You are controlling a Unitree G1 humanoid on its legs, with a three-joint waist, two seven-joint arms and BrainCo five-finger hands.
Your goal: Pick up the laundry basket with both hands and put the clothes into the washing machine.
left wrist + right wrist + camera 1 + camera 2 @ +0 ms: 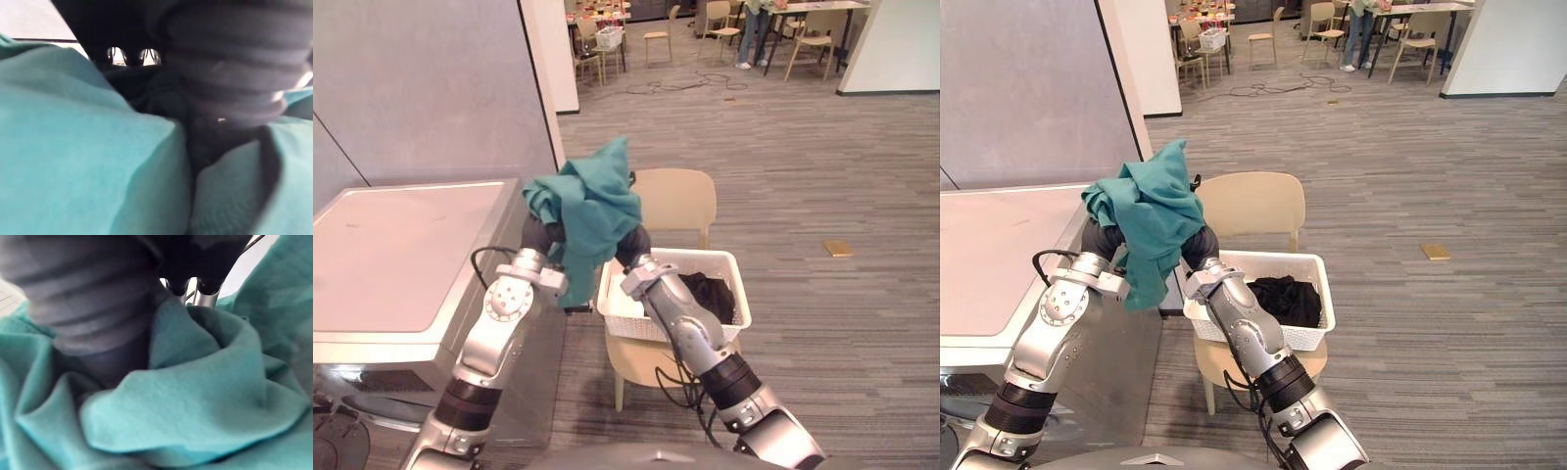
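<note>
The teal garment (587, 211) sits in the middle of the frame, heaped over both raised hands. The left hand (540, 235) and the right hand (634, 245) show just below it as dark ribbed covers, and the cloth hides everything past them. Both wrist views look straight into folds of the same cloth, so it cannot be told whether either hand is closed on it or merely carrying it.

The main risk is that the garment slides off. If it is only draped, a tilt or a quick swing toward the washing machine (401, 255) at the left of the frame could drop it on the floor between the machine and the chair (675, 201). A long tail of cloth hangs down beside the left forearm and could catch on that arm. With cloth over both wrist views, any release would likely be judged from the head views alone.

The laundry basket (724, 262) rests on the chair at centre right, apart from both hands, with black clothes (710, 292) inside, so that load looks yet to be moved.
</note>
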